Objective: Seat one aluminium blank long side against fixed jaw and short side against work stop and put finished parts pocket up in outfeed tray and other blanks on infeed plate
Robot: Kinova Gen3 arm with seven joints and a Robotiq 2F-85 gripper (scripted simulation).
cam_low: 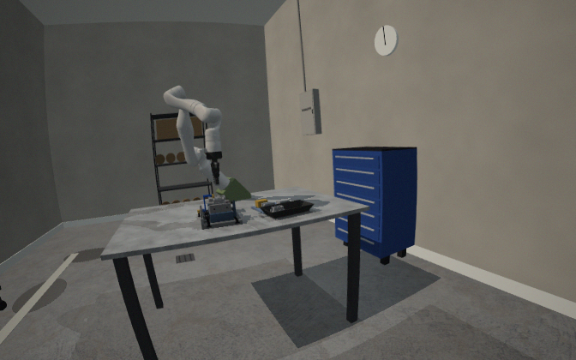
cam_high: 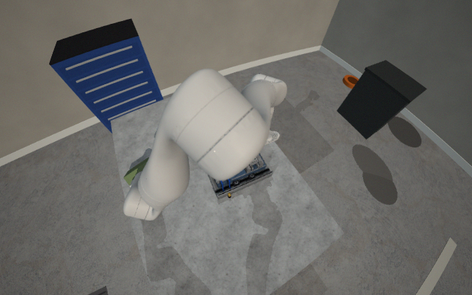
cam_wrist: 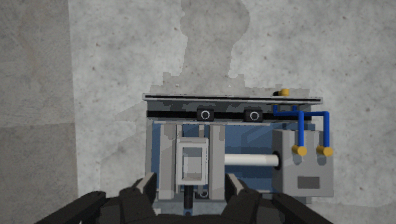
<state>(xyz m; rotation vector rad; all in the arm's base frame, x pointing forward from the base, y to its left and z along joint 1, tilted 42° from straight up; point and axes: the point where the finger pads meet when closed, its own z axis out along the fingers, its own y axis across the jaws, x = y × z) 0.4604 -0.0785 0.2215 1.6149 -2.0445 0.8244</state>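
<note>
Wrist view, left to right: the black jaws of the gripper [cam_wrist: 189, 192] hang spread and empty above the blue-based vise [cam_wrist: 165, 150], where a grey pocketed part [cam_wrist: 192, 162] sits in the opening beside the hosed block [cam_wrist: 303, 162]. It looks like a finished part, still to go to the black outfeed tray [cam_low: 301, 207] on the counter [cam_low: 169, 232]; no blank is seated yet.

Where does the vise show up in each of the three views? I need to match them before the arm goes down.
Top: the vise is at centre, mostly hidden under the arm, only its near edge showing.
Exterior: it sits on the table left of the black tray, below the open gripper.
Wrist: it fills the lower centre, just ahead of the fingers.
Shared landmark: the blue hoses, also visible in the top view.
</note>
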